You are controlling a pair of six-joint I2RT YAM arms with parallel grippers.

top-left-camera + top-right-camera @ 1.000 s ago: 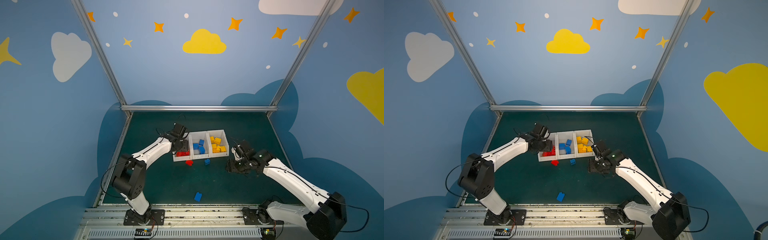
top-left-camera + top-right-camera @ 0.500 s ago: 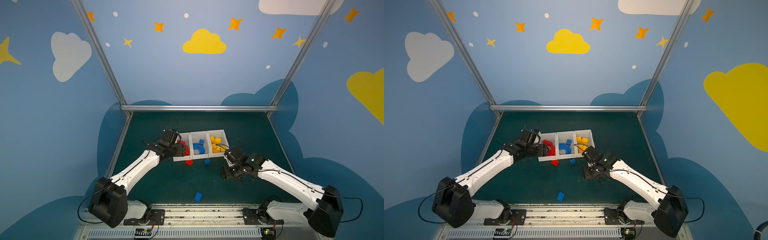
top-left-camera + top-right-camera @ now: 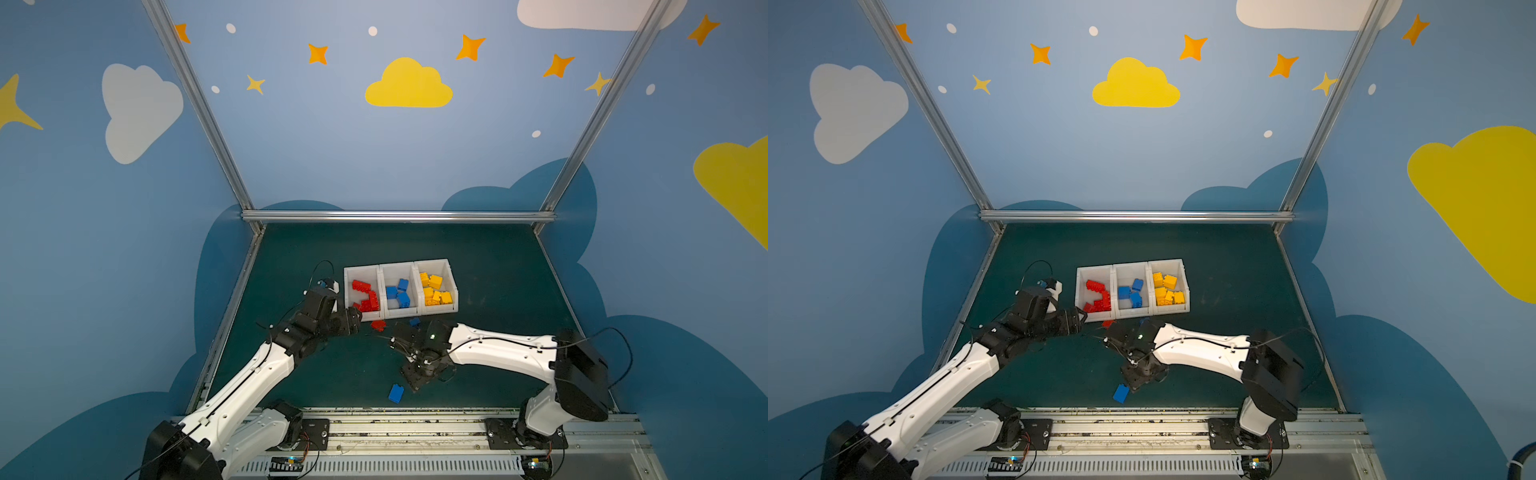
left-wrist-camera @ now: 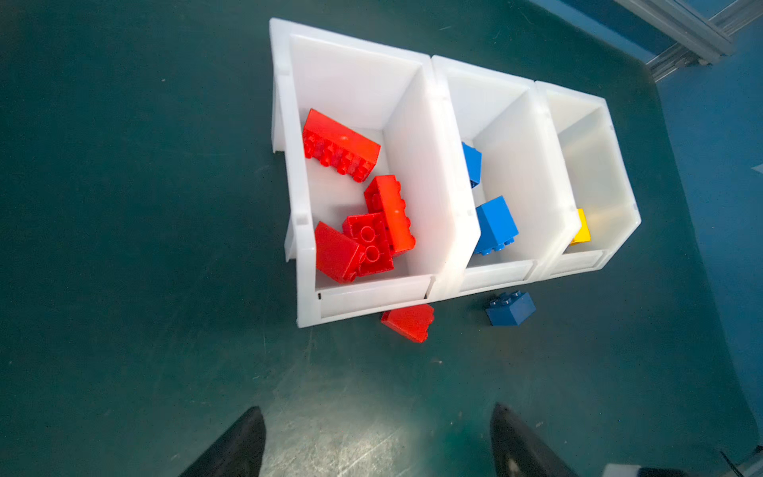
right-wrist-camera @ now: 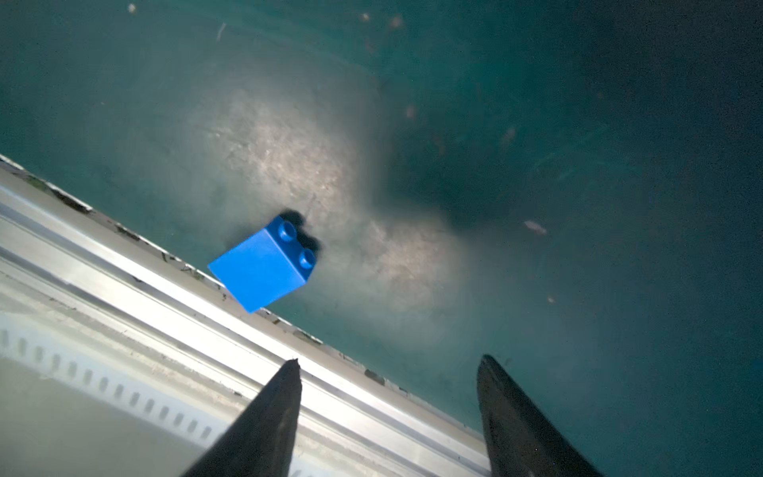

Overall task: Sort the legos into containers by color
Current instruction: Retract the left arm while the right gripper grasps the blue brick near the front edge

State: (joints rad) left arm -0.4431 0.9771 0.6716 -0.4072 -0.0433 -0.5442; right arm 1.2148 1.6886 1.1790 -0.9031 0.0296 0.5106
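The left gripper [image 4: 373, 409] has its jaws spread wide and empty. Its dark fingers [image 4: 243, 437] hang above bare table [image 3: 478, 257], short of the near end of the left bin [image 4: 351, 70], touching nothing. The right gripper [image 5: 390, 359] is also released. Its jaws stand about half apart with nothing between them, tips pointing at the table's front edge.

Just ahead of those tips, not touching them, a blue brick [image 5: 264, 264] lies on its side with two studs showing. It sits at the front edge, against the metal rail [image 5: 103, 268].

Three white bins stand in a row near the table's middle. The left bin holds red bricks [image 4: 342, 144], the middle bin [image 4: 487, 95] blue bricks [image 4: 495, 223], and the right bin [image 4: 578, 111] yellow bricks [image 3: 434, 286].

A loose red brick [image 4: 408, 323] lies on the table touching the left bin's front wall. A small blue brick [image 4: 510, 307] sits just in front of the middle bin, studs up.
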